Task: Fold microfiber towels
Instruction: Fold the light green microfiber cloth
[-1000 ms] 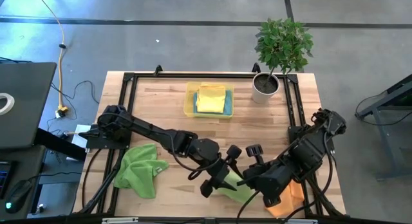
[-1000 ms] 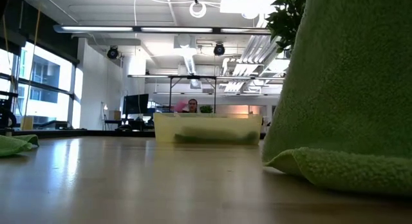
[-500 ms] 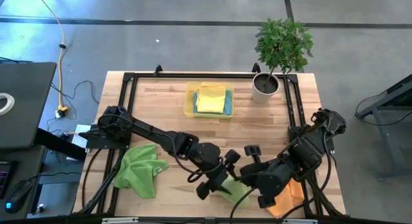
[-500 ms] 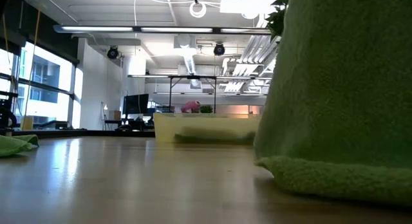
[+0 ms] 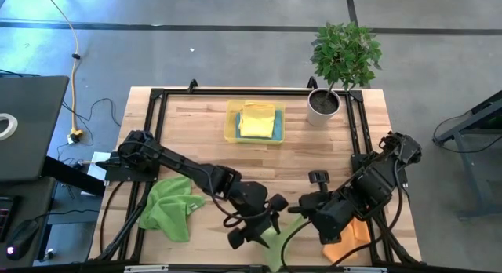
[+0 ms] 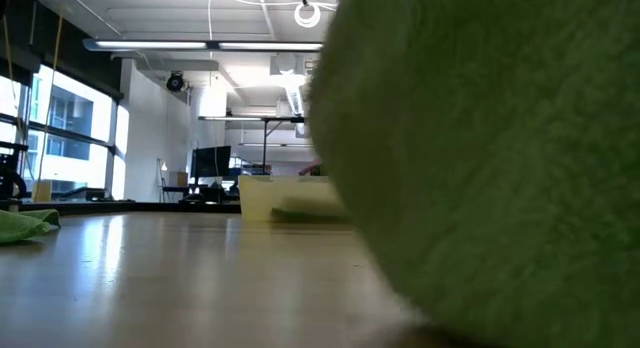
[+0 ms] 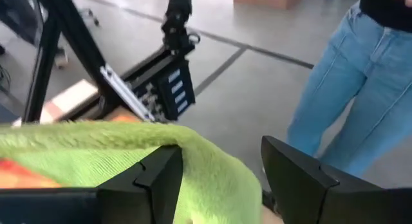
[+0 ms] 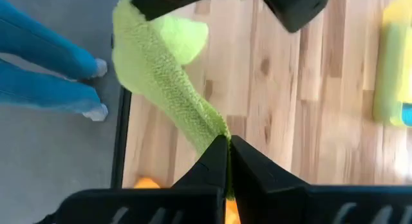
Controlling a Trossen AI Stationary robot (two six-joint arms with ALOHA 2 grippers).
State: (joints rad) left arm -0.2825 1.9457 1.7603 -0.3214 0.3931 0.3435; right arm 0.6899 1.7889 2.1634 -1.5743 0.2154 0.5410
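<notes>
A green microfiber towel hangs between my two grippers near the table's near edge. It fills the right of the low view. My right gripper is shut on it. My left gripper stands open, with the towel's other end between its fingers. A second green towel lies crumpled at the near left. An orange towel lies under my right arm. A yellow towel lies on a blue one inside the yellow tray at the far middle. My right gripper pinches a narrow bunched part of the green towel between its two fingertips, coming steeply from above. From there the towel runs in a strip toward my left gripper. My left gripper has the towel's end between its open fingers; whether they touch it I cannot tell.
A potted plant stands at the far right corner. A black frame runs along the table's edges. A person in blue jeans stands on the floor just beyond the near edge. Bare wood lies between the tray and the grippers.
My left gripper has moved toward the near edge and tipped further down. The green towel has swung with it toward the near edge and toward the low camera, where it now covers far more of the picture. My right gripper has rolled a little, staying shut.
</notes>
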